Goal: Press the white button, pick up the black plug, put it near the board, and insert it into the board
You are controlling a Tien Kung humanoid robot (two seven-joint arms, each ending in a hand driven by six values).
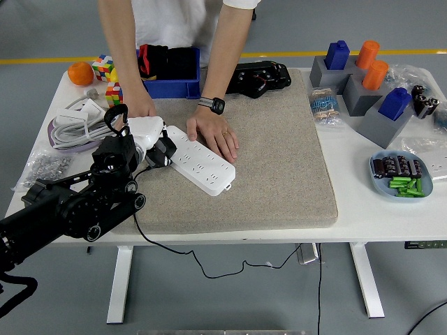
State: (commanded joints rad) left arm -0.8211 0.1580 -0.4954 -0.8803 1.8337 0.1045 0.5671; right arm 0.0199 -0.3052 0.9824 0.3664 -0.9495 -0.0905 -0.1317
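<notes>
The power strip (201, 161) looked like smooth, slightly glossy white plastic. It lay on a mat (251, 164) that was matt, rough and felt-like in beige-grey. The table (363, 209) top was smooth white with a faint sheen. The robot's left hand (143, 136) had a glossy white shell over matt black parts, and the bin (171, 87) looked like blue plastic.
</notes>
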